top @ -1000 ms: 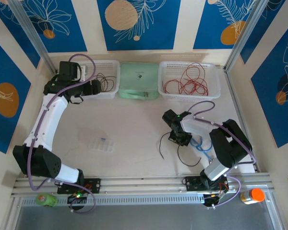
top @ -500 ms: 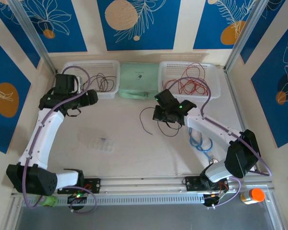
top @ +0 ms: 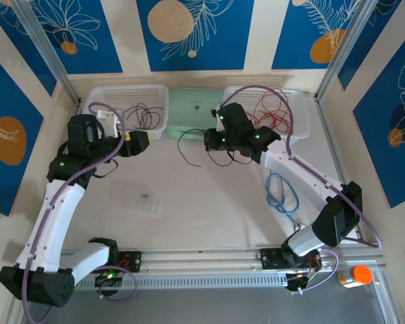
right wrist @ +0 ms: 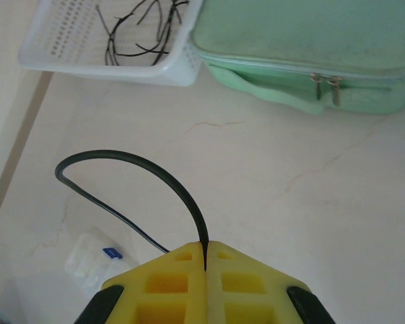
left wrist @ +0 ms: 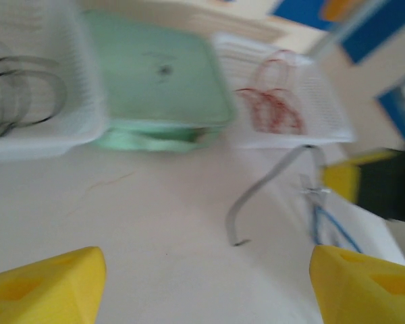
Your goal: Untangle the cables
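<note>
**Right pincer [right wrist: 206,246] clenched on one black cable [right wrist: 121,158]; left pincer [top: 143,142] released**

Bench [top: 189,196]: two white baskets flank a green case [top: 196,108] along the far edge. The left basket [top: 131,88] holds black cables [top: 145,115] and the right basket [top: 302,118] holds red cables [top: 270,115], evidently sorted by colour. The right pincer pinches its strand partway along, in front of the case, judged bound for the left basket. The left pincer stands wide and holds nothing beside that basket, probably ready to assist.

No legible text; small dark mark on green case [top: 194,115] unreadable.
</note>
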